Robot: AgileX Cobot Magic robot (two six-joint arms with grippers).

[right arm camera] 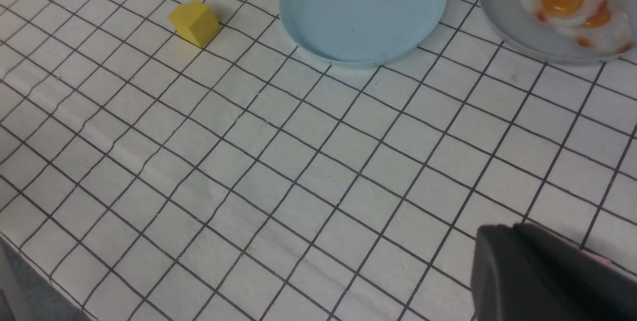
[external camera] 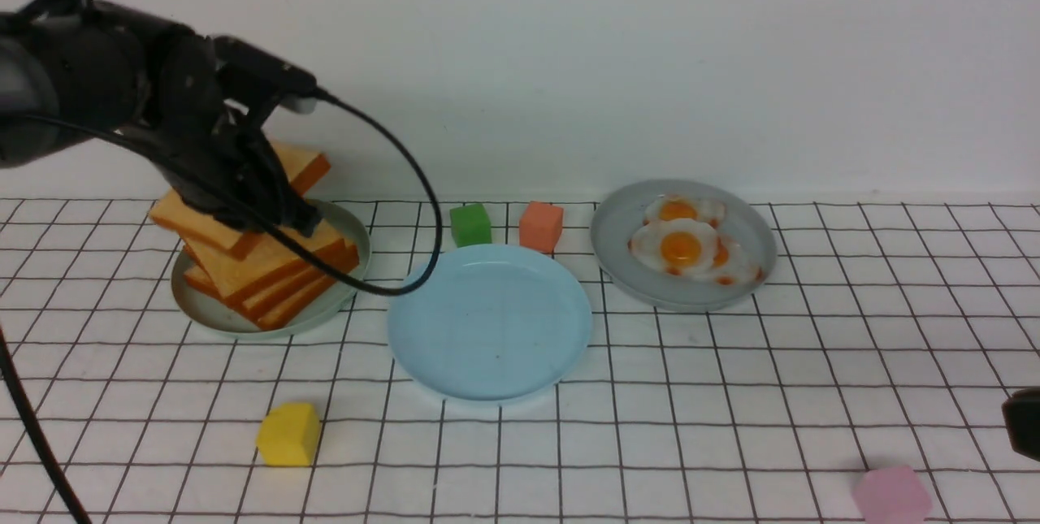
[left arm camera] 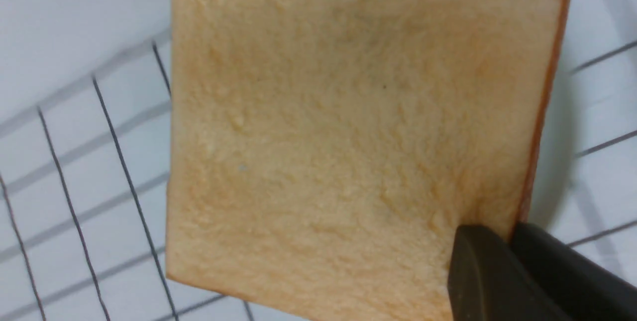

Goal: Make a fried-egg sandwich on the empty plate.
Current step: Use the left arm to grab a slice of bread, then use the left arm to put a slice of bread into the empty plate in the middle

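Left wrist view is showing the left gripper [left arm camera: 507, 249] clamping one corner of a toast slice [left arm camera: 348, 137], one dark finger on the broad face, the other behind the crust edge. Judging by the dimpling beside that finger, the slice is looking light and soft, matte rather than slippery; gripping further in along an edge would likely be steadying it better. Being square, it is offering no real long axis. Its broad face is facing the wrist camera, and from the front it is hanging tilted over the toast pile [external camera: 268, 272]. Beyond, the empty plate [external camera: 487, 321] is lying bare between that pile and the fried eggs [external camera: 681, 248] on the grey plate [external camera: 617, 223]. The right gripper [right arm camera: 537, 276] is closed.
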